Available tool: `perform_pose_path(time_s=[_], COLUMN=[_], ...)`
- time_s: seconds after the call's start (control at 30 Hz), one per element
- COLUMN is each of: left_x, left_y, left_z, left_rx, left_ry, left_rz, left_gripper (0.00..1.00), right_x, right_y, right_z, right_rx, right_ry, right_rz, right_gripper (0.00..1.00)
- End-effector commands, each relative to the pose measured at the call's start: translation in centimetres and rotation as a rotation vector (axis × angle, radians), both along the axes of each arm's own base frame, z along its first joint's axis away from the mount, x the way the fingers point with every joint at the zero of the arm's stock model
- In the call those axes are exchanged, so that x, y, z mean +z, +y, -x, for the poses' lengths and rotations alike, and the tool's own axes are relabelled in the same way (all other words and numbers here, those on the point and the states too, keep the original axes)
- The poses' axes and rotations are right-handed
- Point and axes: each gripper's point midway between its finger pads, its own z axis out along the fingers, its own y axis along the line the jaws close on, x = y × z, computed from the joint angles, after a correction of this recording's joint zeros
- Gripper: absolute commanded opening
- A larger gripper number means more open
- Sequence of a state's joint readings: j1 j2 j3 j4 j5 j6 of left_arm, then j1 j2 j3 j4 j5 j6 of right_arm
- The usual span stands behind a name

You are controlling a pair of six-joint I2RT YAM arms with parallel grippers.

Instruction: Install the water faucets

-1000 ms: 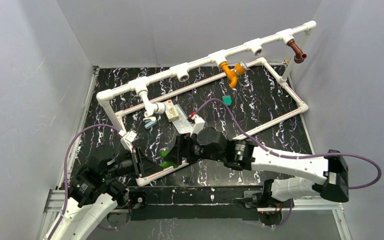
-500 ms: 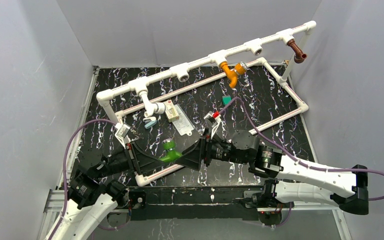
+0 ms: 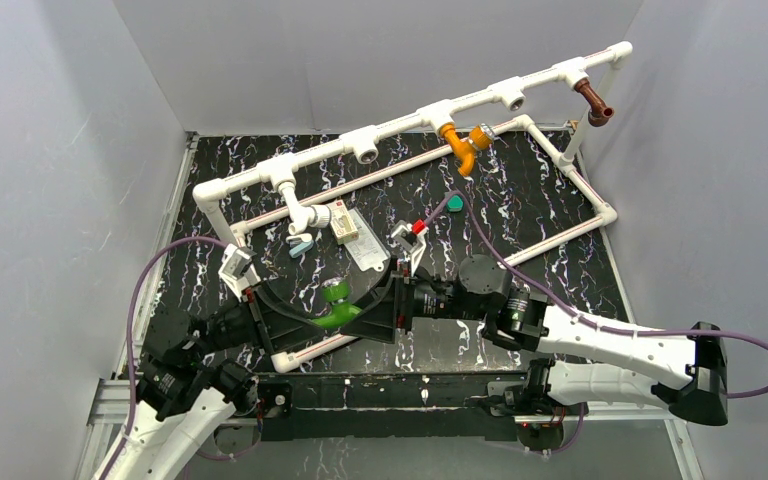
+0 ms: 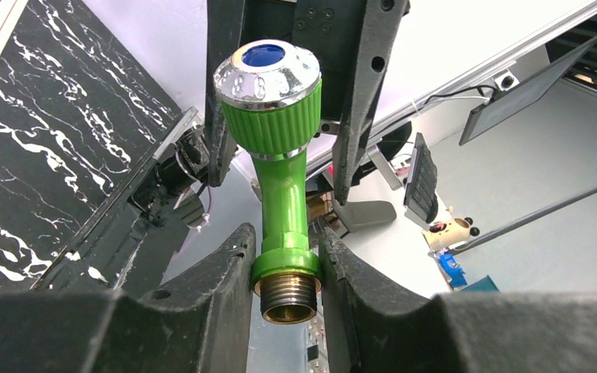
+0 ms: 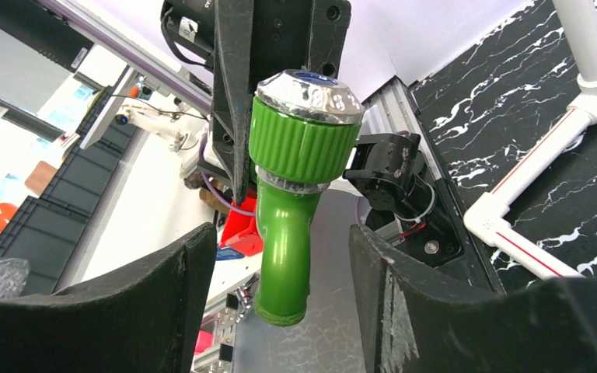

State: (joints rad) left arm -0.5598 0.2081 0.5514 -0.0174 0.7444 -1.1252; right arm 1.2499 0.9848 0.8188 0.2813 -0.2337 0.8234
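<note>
One faucet (image 4: 283, 186) — left end effector (image 4: 284, 260) tight

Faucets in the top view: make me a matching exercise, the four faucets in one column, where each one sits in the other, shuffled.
Column one
1. green faucet
2. orange faucet
3. brown faucet
4. white faucet

Column two
A. on the rightmost tee of the pipe
B. on the leftmost tee of the pipe
C. clamped in the left gripper
D. on the third tee from the left

Pairs: 1-C, 2-D, 3-A, 4-B
</note>
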Motion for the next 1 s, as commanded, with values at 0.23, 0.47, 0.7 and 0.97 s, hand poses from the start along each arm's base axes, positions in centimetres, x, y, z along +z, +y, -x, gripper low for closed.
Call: perform_pose_path(time_s=[0.23, 0.47, 0.7, 0.97], left_x=[0.5, 0.3, 0.1, 0.1], left_y=[0.1, 0.2, 0.2, 0.2], left_z=[1.1, 1.0, 0.8, 0.6], left_rx=[-0.044, -0.037, -0.02, -0.013], left_ry=[-0.057, -0.058, -0.06, -0.053], left_rz=[0.029, 0.029, 0.017, 0.013], left_gripper=[0.0, 0.0, 0.0, 0.0], right_x=[4.1, 4.1, 3.4, 2.9], right_y=[0.0, 0.1, 0.0, 0.0], right_z=[0.6, 0.6, 0.7, 0.8], right_rx=[0.057, 0.065, 0.069, 0.077], right_ry=[-0.01, 0.002, 0.014, 0.021], right_rz=[-0.131, -0.132, -0.118, -0.104], right_gripper=[0.6, 0.49, 0.39, 0.01])
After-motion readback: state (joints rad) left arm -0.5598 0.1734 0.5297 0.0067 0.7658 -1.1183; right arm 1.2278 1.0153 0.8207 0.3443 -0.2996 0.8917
